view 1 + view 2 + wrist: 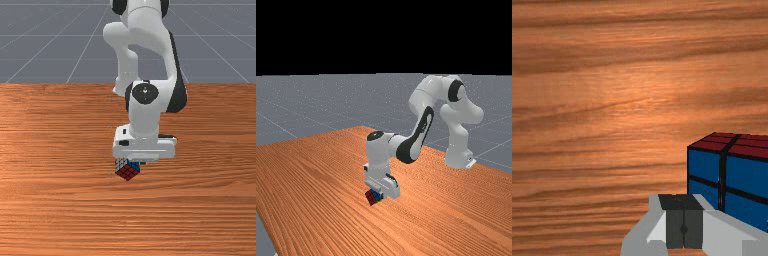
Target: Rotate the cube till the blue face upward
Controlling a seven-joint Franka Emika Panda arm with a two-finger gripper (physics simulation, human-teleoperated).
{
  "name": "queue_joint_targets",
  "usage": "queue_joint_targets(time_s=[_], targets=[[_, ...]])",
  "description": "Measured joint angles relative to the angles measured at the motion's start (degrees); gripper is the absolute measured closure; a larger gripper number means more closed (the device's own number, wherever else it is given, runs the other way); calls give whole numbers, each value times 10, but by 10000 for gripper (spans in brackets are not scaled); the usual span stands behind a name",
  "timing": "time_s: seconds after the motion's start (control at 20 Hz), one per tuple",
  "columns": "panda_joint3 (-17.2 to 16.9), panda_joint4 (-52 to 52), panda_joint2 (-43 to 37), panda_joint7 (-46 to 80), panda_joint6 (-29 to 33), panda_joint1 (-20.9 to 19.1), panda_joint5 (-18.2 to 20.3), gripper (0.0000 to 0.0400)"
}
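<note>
The gripper (143, 162) is low over the table, just beside the cube (127, 170), which lies toward the front view's left of it. The cube looks tilted there, its red face toward the camera, blue at the upper right and a pale face at the upper left. In the far view, the cube (374, 197) stands partly under the hand, with red and blue faces showing. The wrist view has the gripper (684, 200) with both fingers together and nothing between them. Right beside them is the blue face of the cube (744, 175); its far side is hidden.
Wood-grained table (60, 200) surrounds the cube and hand. The arm reaches over it from the back in the front view. A table edge runs along the far view's lower left.
</note>
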Motion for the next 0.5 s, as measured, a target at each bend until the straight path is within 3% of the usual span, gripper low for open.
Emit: queue_joint_targets(time_s=[0.15, 0.5], targets=[[10, -2, 10, 13, 0, 25, -4, 399], [5, -9, -5, 16, -4, 30, -11, 400]])
